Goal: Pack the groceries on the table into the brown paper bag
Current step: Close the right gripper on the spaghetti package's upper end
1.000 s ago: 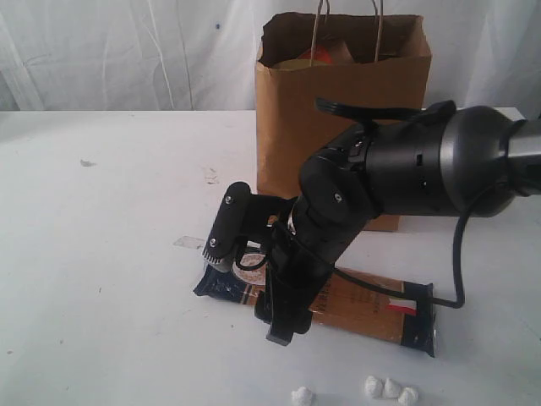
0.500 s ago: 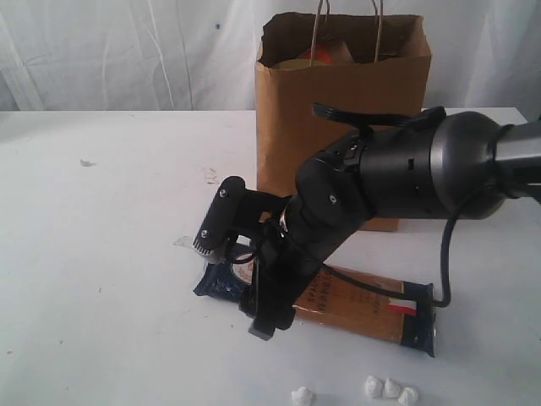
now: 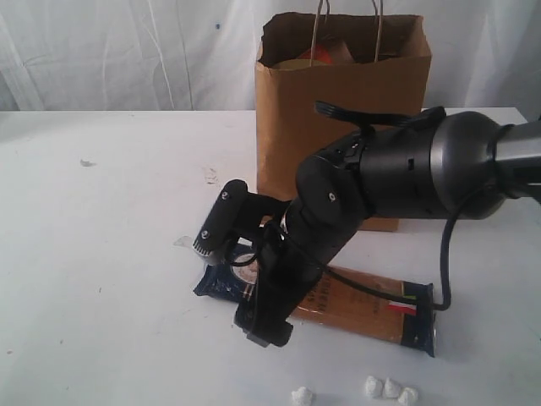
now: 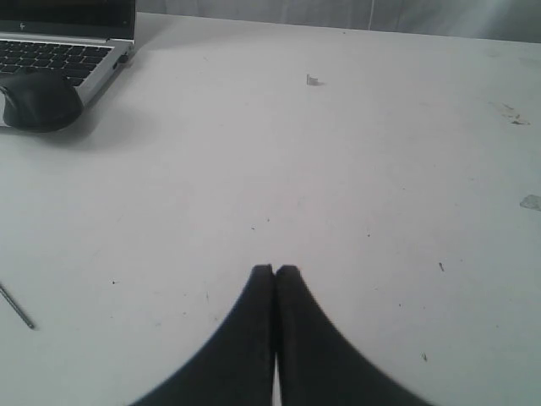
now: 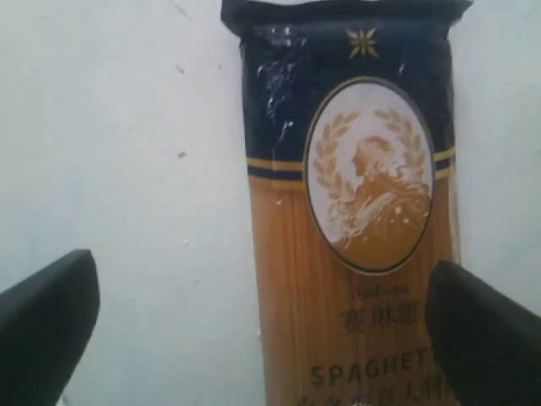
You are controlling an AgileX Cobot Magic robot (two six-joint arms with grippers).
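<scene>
So the right pincer (image 5: 262, 283) hangs wide open over the spaghetti packet (image 5: 351, 254), whose length runs crosswise to the closing line, sitting off-centre in the gap.

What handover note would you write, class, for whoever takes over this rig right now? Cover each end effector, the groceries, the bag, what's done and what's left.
Left end effector: shut, empty, over the table.
Right end effector: open, poised over the spaghetti packet, not gripping.
The packet lies flat in front of the upright brown paper bag.
Done: some items show in the bag's mouth.
Left: grip the packet, put it in the bag.
</scene>
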